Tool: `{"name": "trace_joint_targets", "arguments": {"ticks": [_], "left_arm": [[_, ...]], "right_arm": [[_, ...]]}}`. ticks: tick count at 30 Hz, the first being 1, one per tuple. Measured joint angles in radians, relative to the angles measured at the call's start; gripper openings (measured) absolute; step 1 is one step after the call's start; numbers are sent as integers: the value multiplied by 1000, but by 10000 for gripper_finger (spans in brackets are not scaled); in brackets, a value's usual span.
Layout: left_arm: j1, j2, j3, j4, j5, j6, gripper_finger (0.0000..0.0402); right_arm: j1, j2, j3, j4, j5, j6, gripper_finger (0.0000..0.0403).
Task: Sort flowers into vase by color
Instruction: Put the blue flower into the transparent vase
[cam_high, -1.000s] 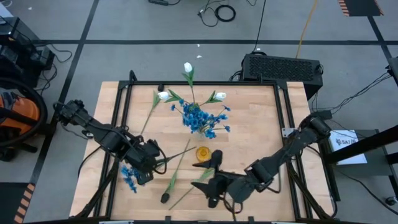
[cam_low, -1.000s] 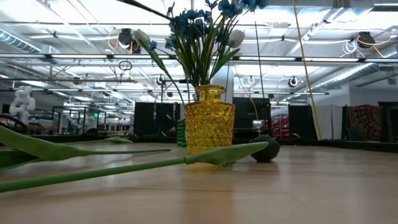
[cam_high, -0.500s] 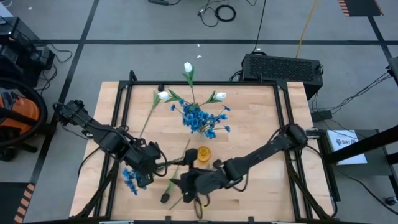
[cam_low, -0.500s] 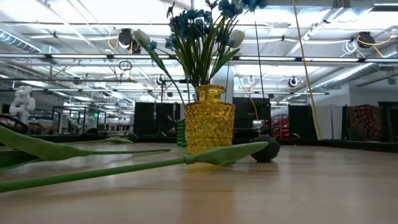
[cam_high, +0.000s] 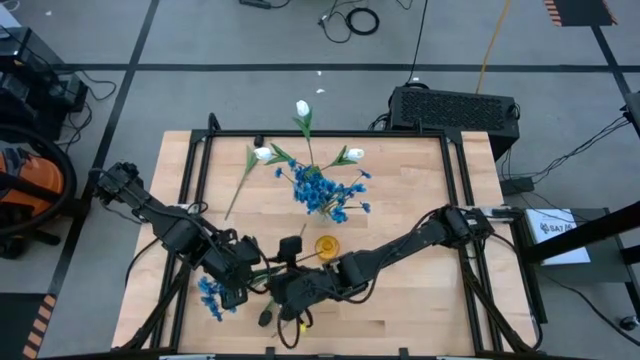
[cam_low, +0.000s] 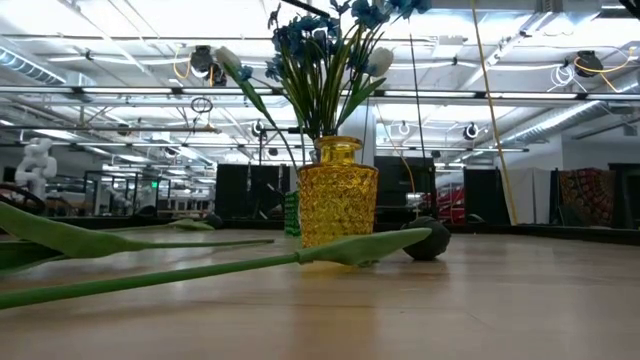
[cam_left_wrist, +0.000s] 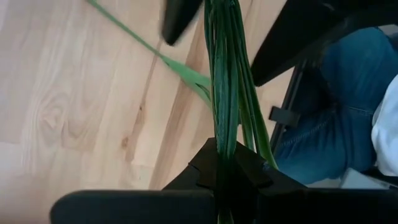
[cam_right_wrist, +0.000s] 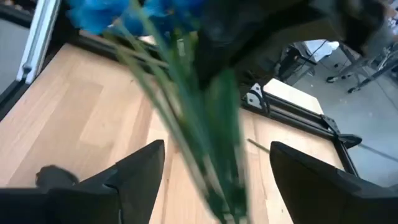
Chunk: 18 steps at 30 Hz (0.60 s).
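A yellow glass vase (cam_high: 327, 245) (cam_low: 338, 190) stands mid-table with blue flowers (cam_high: 322, 190) and white tulips (cam_high: 354, 155) in another vase behind it. My left gripper (cam_high: 240, 272) (cam_left_wrist: 224, 180) is shut on a bunch of blue flowers: the heads (cam_high: 210, 292) (cam_right_wrist: 106, 15) are left of it and the green stems (cam_left_wrist: 225, 93) run toward the right. My right gripper (cam_high: 280, 288) (cam_right_wrist: 214, 165) is open, one finger on each side of those stems (cam_right_wrist: 205, 137), apart from them. A dark-budded flower (cam_high: 266, 317) (cam_low: 428, 240) lies flat on the table by its stem. My left gripper pinches the bunch of several green stems (cam_left_wrist: 225, 146) between its two fingers, some way from the blue heads. The fingers come steeply from above. The stems run on past the fingertips, and the bunch looks lifted clear of the table.
A loose stem with a long leaf (cam_low: 200, 270) lies on the table in front of the vase. A black frame (cam_high: 200, 150) runs along the table's edges. Tulips (cam_high: 302, 108) lean out from the other vase toward the far edge.
My right gripper has swung from the near right toward the table's left and a little down, until its fingers stand around the stems that my left gripper holds. The bunch and the vase have stayed where they were.
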Motion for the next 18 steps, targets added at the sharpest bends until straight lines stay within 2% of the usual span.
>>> {"name": "trace_joint_targets", "arguments": {"ticks": [4,7,10,14,17,18], "left_arm": [[-1,0,0,0,-2,26,22],[-1,0,0,0,-12,34,22],[-1,0,0,-1,-21,36,22],[-1,0,0,-3,-37,67,23],[-6,0,0,-8,-55,93,37],[-7,0,0,-7,-56,107,46]], "right_arm": [[-18,-2,1,-8,-36,5,272],[-30,-2,0,-12,-101,21,240],[-39,-2,0,-10,-124,33,188],[-42,-2,0,-10,-125,22,98],[-40,-2,0,-11,-126,8,26],[-40,-2,0,-13,-133,8,16]]}}
